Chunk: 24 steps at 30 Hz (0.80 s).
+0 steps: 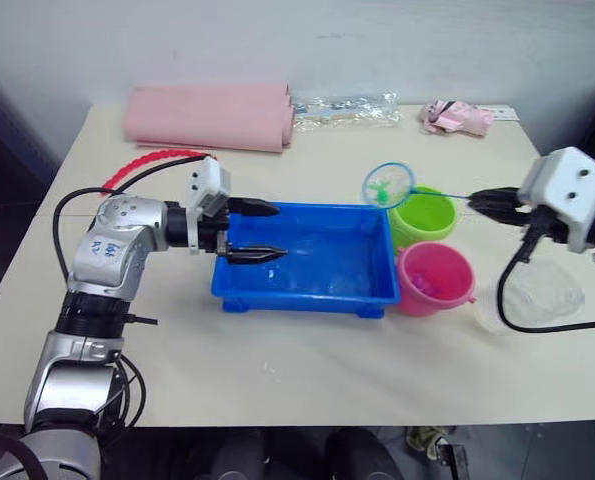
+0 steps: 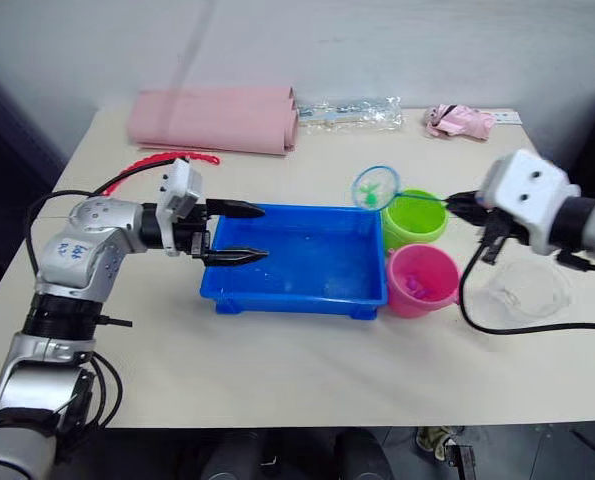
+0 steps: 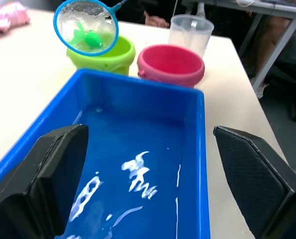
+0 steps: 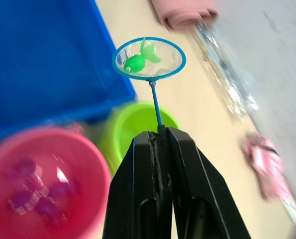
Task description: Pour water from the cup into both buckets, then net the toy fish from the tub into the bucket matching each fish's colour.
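My right gripper (image 1: 474,200) is shut on the thin blue handle of the net (image 1: 388,184). Its blue hoop hangs above the far left rim of the lime green bucket (image 1: 417,230) and holds one green toy fish (image 4: 138,60). The pink bucket (image 1: 429,296) stands just in front of the green one, with several magenta fish (image 4: 33,194) inside. Both buckets touch the right end of the blue tub (image 1: 297,292), which holds water. My left gripper (image 1: 255,232) is open over the tub's left end. The clear cup (image 1: 542,290) stands right of the pink bucket.
A folded pink cloth (image 1: 212,115), a clear plastic bag (image 1: 347,108) and a small pink item (image 1: 457,117) lie along the table's far edge. A red beaded chain (image 1: 152,162) lies behind my left arm. A black cable hangs from my right wrist near the cup.
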Motion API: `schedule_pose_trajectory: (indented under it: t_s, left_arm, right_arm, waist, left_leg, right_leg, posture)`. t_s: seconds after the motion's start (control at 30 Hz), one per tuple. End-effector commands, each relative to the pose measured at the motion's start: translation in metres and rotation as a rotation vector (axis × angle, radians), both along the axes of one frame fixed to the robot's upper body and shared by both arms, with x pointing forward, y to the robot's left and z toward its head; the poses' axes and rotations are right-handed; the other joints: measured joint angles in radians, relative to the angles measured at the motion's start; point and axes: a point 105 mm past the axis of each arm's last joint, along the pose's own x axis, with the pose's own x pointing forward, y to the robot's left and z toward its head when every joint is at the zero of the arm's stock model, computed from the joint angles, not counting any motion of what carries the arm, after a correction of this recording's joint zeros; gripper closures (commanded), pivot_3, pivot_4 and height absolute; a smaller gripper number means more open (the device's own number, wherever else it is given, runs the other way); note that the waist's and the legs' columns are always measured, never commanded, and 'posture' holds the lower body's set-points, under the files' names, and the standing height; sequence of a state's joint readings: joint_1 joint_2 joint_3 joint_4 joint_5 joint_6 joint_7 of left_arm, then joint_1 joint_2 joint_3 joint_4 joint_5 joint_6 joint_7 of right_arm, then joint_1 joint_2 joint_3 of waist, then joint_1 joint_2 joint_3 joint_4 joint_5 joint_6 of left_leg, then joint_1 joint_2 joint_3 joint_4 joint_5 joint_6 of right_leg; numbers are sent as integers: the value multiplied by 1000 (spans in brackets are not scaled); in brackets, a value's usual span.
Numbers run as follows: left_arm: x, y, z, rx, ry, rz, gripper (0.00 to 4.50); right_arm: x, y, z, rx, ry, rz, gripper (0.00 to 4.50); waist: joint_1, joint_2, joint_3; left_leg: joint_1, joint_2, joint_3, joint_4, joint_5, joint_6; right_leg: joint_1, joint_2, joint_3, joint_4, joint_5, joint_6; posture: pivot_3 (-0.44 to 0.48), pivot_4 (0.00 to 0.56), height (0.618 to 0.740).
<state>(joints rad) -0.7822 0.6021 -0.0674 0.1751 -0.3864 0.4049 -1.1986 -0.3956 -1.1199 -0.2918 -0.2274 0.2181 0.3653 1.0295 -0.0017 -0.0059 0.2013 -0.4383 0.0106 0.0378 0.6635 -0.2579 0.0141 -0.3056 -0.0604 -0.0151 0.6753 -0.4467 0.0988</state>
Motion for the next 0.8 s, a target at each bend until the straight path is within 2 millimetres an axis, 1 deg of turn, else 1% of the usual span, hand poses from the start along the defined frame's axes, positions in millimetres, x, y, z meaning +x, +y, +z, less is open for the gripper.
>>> schedule_pose_trajectory:
  t_s: [0.03,0.07,0.13,0.17,0.2,0.23,0.27,0.3,0.33,0.4,0.47,0.5,0.57,0.63,0.73,0.77,0.8]
  left_arm:
    - [-1,-6,10,-1,-48,-36,100]
    - [-1,-7,10,-3,-51,-40,100]
    - [-2,-8,12,-6,-56,-48,100]
    - [-2,-8,12,-7,-57,-49,100]
    - [-1,-8,12,-8,-57,-49,100]
    - [-1,-7,12,-8,-57,-48,100]
    - [0,-7,12,-8,-58,-48,100]
    - [1,-7,11,-9,-58,-47,100]
    - [1,-7,11,-10,-59,-48,100]
    - [1,-7,12,-11,-61,-49,100]
    - [2,-8,14,-12,-63,-50,100]
    - [3,-8,15,-12,-65,-50,100]
    - [5,-8,16,-10,-70,-48,100]
    - [7,-8,17,-9,-75,-46,100]
    - [4,-7,18,-11,-72,-54,100]
    - [3,-7,19,-11,-68,-57,100]
    - [-1,-5,18,-10,-57,-63,100]
  right_arm:
    - [-4,-11,12,-174,-114,-18,4500]
    - [-4,-13,10,-230,-132,-17,4500]
    - [-3,-18,6,-407,-201,-2,4500]
    - [-1,-22,6,-544,-262,14,4500]
    - [0,-24,4,-639,-300,36,4500]
    - [2,-26,5,-772,-372,59,4500]
    - [3,-28,6,-861,-419,86,4500]
    - [2,-24,6,-1000,-492,153,4500]
    - [1,-22,5,-1074,-535,210,4500]
    - [2,-24,-1,-1133,-548,258,4500]
    - [3,-27,-5,-1150,-535,273,4500]
    - [4,-29,-3,-1145,-536,273,4500]
    - [7,-30,7,-1128,-560,259,4500]
    - [9,-30,16,-1039,-574,224,4500]
    - [12,-31,22,-744,-503,138,4500]
    - [12,-30,21,-620,-456,113,4500]
    - [10,-27,16,-493,-381,117,4500]
  waist:
    - [0,0,0]
    - [0,0,0]
    - [-1,0,0]
    - [-2,0,0]
    - [-2,0,0]
    - [-3,0,0]
    - [-4,0,0]
    - [-5,0,0]
    - [-6,0,0]
    - [-9,0,0]
    - [-10,0,0]
    - [-11,0,0]
    - [-13,0,0]
    - [-18,0,0]
    - [-24,0,0]
    - [-24,0,0]
    - [-24,0,0]
  left_leg:
    - [0,0,0,0,0,0]
    - [0,0,0,0,0,0]
    - [0,0,0,0,0,0]
    - [0,0,0,0,0,0]
    - [0,0,0,0,0,0]
    - [0,0,1,0,0,0]
    - [0,0,1,0,0,0]
    - [0,0,1,0,0,0]
    - [0,0,1,0,0,0]
    - [0,1,1,0,0,0]
    - [0,1,1,0,0,0]
    - [0,1,1,0,0,0]
    - [0,1,1,0,0,0]
    - [0,1,1,1,0,0]
    - [1,1,1,0,0,0]
    - [1,1,0,0,0,0]
    - [0,1,0,0,0,0]
  right_leg:
    - [0,0,0,0,0,0]
    - [0,0,0,0,0,0]
    - [0,0,0,0,0,0]
    - [0,0,0,0,0,0]
    - [0,0,0,0,0,0]
    - [0,0,0,0,0,0]
    - [0,0,1,0,0,0]
    - [-1,0,1,1,0,0]
    - [-1,0,1,1,0,0]
    - [-1,0,1,1,0,0]
    - [-1,0,0,2,0,0]
    - [-1,0,0,1,0,0]
    - [-1,0,1,1,0,0]
    - [-1,0,1,2,0,0]
    - [0,1,0,1,0,0]
    - [0,1,-1,1,0,0]
    - [0,1,-1,1,0,0]
  posture:
    - [0,150,740]
    - [0,150,740]
    - [0,150,740]
    - [0,150,740]
    - [0,150,740]
    - [0,150,740]
    - [0,150,740]
    - [0,150,740]
    - [0,150,740]
    - [0,150,740]
    - [0,150,740]
    - [0,150,740]
    - [0,150,740]
    - [0,150,740]
    - [0,150,740]
    - [0,150,740]
    - [0,150,740]
